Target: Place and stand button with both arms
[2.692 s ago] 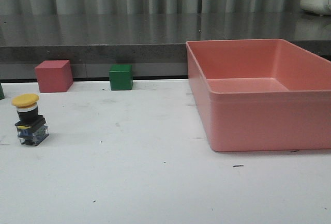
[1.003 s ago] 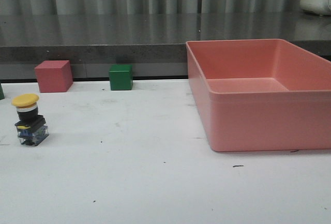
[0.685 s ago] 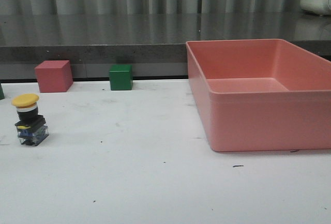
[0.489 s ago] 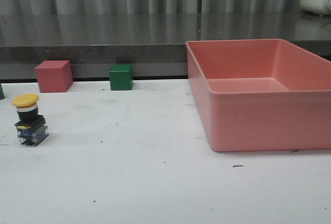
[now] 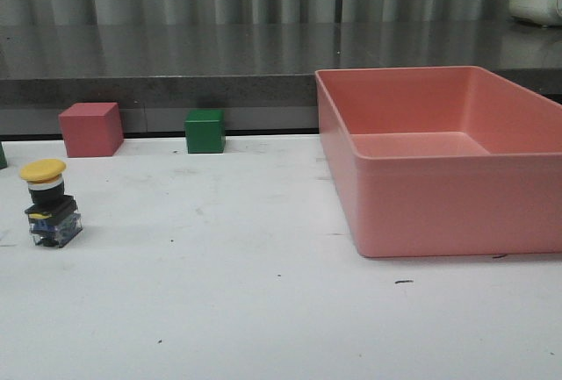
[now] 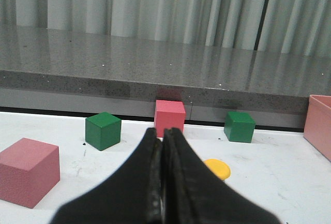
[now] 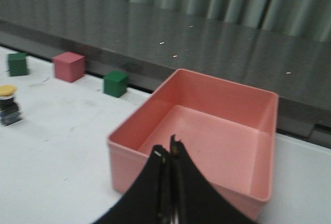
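Front view shows nothing changed: your button [image 5: 49, 204] stands upright at left of frame, untouched. Left gripper [image 6: 161, 146] and right gripper [image 7: 168, 164] are pressed together, empty. Task looks complete.

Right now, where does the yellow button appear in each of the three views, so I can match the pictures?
Front view: the button stands upright at the far left of the table.
Left wrist view: only its yellow cap shows, just beside the shut end effector.
Right wrist view: it stands small at the picture's left edge.
Shared landmark: the green cube nearest the pink bin.
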`<state>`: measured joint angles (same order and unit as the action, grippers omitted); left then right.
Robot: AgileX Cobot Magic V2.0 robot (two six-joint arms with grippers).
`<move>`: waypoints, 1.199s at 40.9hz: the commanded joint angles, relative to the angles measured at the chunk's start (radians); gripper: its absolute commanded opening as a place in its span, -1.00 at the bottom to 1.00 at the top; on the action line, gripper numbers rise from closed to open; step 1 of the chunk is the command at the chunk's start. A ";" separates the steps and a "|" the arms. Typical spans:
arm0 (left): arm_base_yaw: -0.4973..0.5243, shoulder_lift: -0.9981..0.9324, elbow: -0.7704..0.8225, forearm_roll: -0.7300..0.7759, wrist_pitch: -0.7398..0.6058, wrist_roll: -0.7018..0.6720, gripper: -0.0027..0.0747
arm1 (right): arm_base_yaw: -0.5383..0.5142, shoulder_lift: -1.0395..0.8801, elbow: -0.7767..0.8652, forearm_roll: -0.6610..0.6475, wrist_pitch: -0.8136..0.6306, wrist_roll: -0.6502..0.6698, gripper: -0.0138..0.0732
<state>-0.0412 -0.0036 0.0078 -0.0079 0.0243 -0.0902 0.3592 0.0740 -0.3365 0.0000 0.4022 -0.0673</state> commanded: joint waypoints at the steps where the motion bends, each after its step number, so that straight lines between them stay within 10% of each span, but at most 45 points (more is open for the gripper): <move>1: 0.000 -0.021 0.017 -0.001 -0.090 -0.002 -0.98 | -0.100 -0.023 0.095 -0.014 -0.265 -0.010 -0.84; 12: 0.000 -0.021 0.017 -0.001 -0.090 -0.002 -0.98 | -0.303 -0.083 0.361 -0.014 -0.560 -0.010 -0.84; 49: 0.000 -0.021 0.017 -0.001 -0.090 -0.002 -0.98 | -0.317 -0.103 0.361 0.038 -0.487 -0.009 -0.84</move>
<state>-0.0412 -0.0036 0.0078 -0.0079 0.0220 -0.0902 0.0348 -0.0105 0.0269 0.0365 -0.0136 -0.0673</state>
